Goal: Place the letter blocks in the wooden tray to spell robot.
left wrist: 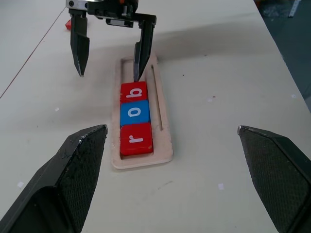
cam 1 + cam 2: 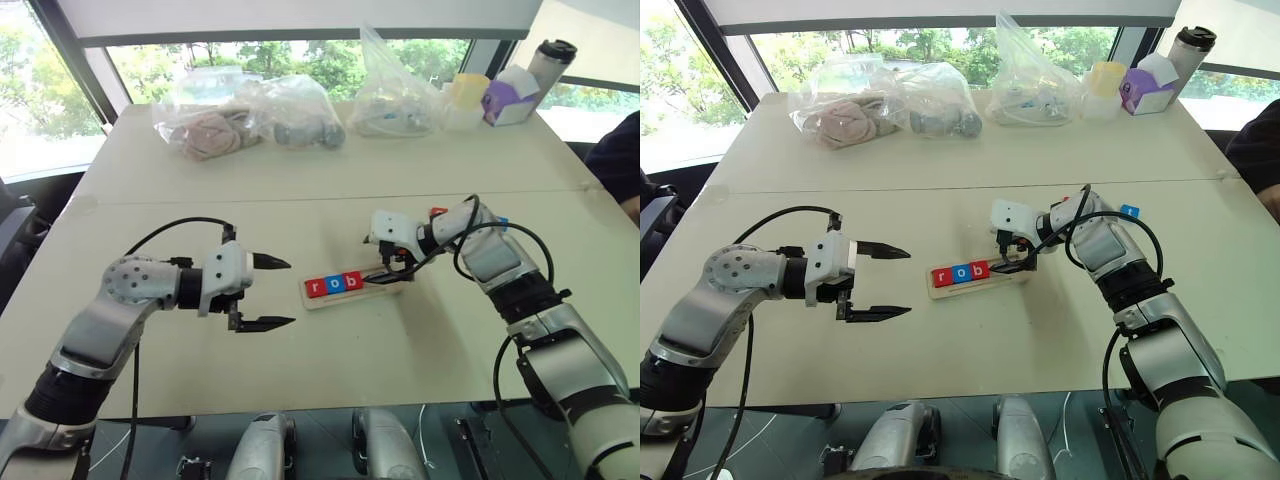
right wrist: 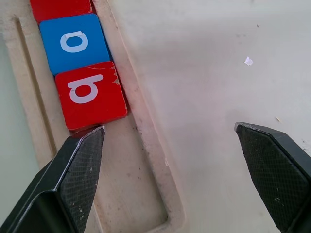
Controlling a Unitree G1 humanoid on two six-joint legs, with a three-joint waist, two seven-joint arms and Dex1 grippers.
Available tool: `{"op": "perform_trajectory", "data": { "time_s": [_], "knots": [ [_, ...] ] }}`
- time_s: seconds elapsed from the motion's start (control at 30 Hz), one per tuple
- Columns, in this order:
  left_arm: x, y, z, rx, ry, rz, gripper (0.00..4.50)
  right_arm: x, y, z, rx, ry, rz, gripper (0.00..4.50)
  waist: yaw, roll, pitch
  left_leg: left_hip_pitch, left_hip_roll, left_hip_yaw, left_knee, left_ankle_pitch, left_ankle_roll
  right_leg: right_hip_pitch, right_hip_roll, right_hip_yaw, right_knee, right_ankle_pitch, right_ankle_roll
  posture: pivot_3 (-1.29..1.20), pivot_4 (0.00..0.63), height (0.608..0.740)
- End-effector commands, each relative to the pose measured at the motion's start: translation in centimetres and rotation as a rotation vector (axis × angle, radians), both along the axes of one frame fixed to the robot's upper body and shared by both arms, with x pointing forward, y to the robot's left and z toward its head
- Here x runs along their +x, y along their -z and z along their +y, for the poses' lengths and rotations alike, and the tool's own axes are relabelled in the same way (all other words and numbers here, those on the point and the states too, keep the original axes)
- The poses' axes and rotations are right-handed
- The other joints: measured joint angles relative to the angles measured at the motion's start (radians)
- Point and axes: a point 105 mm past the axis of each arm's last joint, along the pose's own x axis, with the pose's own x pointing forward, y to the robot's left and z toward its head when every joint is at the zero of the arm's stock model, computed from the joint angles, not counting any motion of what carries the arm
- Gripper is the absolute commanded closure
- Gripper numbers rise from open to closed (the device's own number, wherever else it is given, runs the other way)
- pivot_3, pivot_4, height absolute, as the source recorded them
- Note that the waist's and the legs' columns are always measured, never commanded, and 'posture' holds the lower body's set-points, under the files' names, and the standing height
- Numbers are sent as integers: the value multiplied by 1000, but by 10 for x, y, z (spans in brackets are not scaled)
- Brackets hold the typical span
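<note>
The wooden tray point(image 1: 141, 159) lies mid-table with three letter blocks in its groove: red r point(image 1: 136, 139), blue o point(image 1: 134, 112), red b point(image 1: 133, 91). My right gripper point(image 1: 109, 75) is open and empty over the tray's bare right end; one fingertip point(image 3: 85, 150) sits in the groove just past the b, the other over the table beside the tray. My left gripper point(image 2: 291, 292) hangs open and empty, left of the tray and pointing at it. Behind my right arm, one more red block point(image 2: 437, 212) and a blue block point(image 2: 503, 223) lie on the table.
Along the table's far side stand clear plastic bags point(image 2: 245, 118) of odds and ends, a yellow cup point(image 2: 470, 88), a purple-and-white box point(image 2: 508, 98) and a tumbler point(image 2: 551, 62). A person's dark sleeve point(image 2: 620, 165) shows at the right edge.
</note>
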Motion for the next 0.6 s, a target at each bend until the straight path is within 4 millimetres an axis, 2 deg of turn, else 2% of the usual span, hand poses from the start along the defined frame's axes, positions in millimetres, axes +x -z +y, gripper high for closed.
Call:
{"op": "perform_trajectory", "data": {
  "time_s": [0.03,0.37,0.47,0.6],
  "knots": [
    [-4,-6,-3,-9,19,-25,0,-2,-13,12,11,-46,-42,101,0,0,0,0,0,0,0,0,0,0,0,0,0,0,0,0,150,740],
    [-4,-5,-3,-11,15,-22,0,0,-14,6,-12,-38,-56,101,0,0,0,0,0,0,0,0,0,0,0,0,0,0,0,0,150,740],
    [-4,-6,-2,-12,14,-21,0,5,-23,-6,-28,-4,-78,101,2,0,0,0,0,0,0,0,0,0,0,0,0,0,0,0,150,740],
    [-1,-9,2,-11,6,-26,0,-3,-53,-16,21,-3,-107,101,2,0,0,0,0,0,0,0,0,0,0,0,0,0,0,0,150,740]
  ]
}}
